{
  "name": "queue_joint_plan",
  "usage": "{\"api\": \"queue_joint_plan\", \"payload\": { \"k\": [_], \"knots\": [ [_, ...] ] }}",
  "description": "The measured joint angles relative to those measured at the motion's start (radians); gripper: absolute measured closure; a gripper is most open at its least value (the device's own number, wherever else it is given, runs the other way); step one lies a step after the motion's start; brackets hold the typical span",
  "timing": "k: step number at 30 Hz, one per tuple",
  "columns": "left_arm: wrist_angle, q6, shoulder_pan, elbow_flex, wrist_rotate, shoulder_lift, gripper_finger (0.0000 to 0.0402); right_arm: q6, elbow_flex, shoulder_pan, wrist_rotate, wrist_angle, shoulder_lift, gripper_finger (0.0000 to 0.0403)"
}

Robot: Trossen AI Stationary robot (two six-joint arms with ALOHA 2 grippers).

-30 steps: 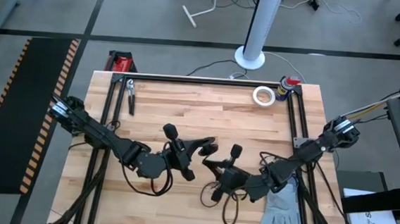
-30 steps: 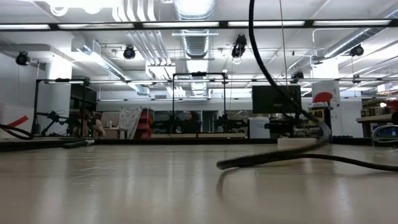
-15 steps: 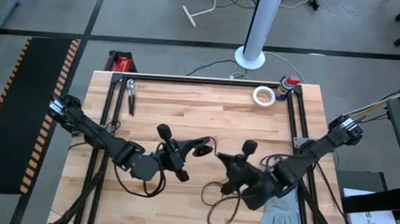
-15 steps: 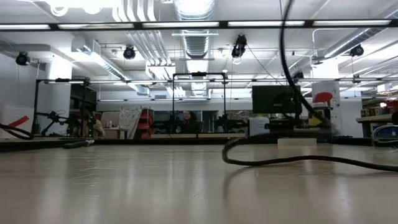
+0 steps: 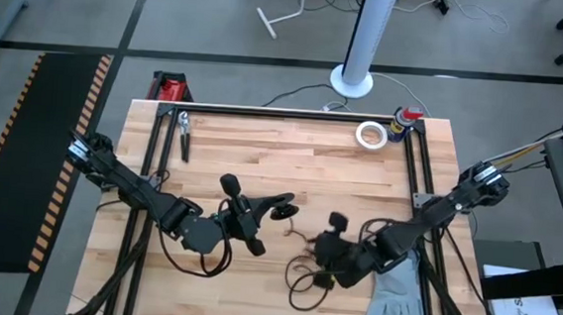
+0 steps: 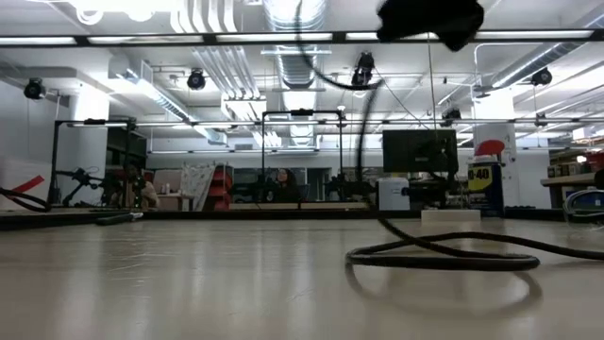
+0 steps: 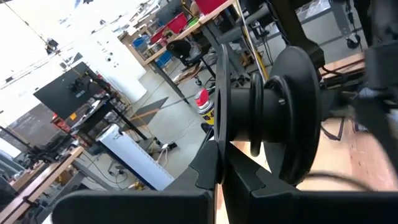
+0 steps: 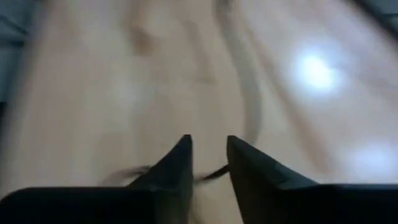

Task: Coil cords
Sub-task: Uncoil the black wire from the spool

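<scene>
The thin black cord [image 5: 302,286] lies in loose loops on the wooden table [image 5: 262,156] toward its near edge, and shows as a flat loop [image 6: 444,257] in the low view. From there one strand rises off the table. My right gripper [image 5: 317,267] stands over these loops, fingers [image 8: 208,155] almost together, with the cord crossing between them. To their left, my left gripper [image 5: 280,211] is shut on a black round reel [image 7: 283,118] held above the table's middle. My left gripper pinches a thin round flange [image 7: 221,106] of the reel between its two fingers, coming about level from the table's left. The reel is lifted clear of the table. My right gripper has a stretch of the cord [image 8: 214,173] between its fingertips, which slant down at the table. The view is blurred, so the hold cannot be told more closely. The rest of the cord hangs slack onto the table.
A grey glove [image 5: 396,295] lies at the near right corner beside my right arm. A white tape roll [image 5: 370,134] and a spray can [image 5: 403,121] stand at the far right, pliers [image 5: 184,136] at the far left. A black frame [image 5: 295,112] rims the table.
My right gripper has moved slightly toward the table's right and near edge with the cord. The cord's loops lie about where they were. My left gripper has drawn slightly toward the table's left with the reel.
</scene>
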Motion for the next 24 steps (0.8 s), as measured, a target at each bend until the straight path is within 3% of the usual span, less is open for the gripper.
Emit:
{"api": "queue_joint_plan", "payload": {
  "k": [3,5,7,9,15,20,24],
  "knots": [
    [-0.018,-0.029,0.0,-0.003,0.001,0.0,0.0402,-0.053,-0.055,-0.005,-0.141,0.204,0.0,0.0271],
    [-0.025,-0.043,0.0,-0.004,0.001,0.002,0.0402,-0.064,-0.064,-0.008,-0.209,0.234,-0.001,0.0253],
    [-0.027,-0.051,0.0,-0.005,0.001,0.002,0.0402,-0.065,-0.064,-0.007,-0.213,0.194,-0.015,0.024],
    [-0.028,-0.058,0.0,-0.007,0.001,0.002,0.0401,-0.069,-0.042,-0.007,-0.146,0.134,-0.034,0.0232],
    [-0.031,-0.068,0.009,-0.009,0.001,0.002,0.0402,-0.262,0.07,0.024,0.257,0.121,-0.045,0.0229],
    [-0.024,-0.076,0.012,-0.01,0.001,0.002,0.0402,-0.446,0.134,-0.013,0.302,0.209,-0.012,0.0231],
    [-0.025,-0.079,0.013,-0.01,0.001,0.003,0.0402,-0.498,0.157,-0.06,0.299,0.225,0.016,0.0234]
  ]
}}
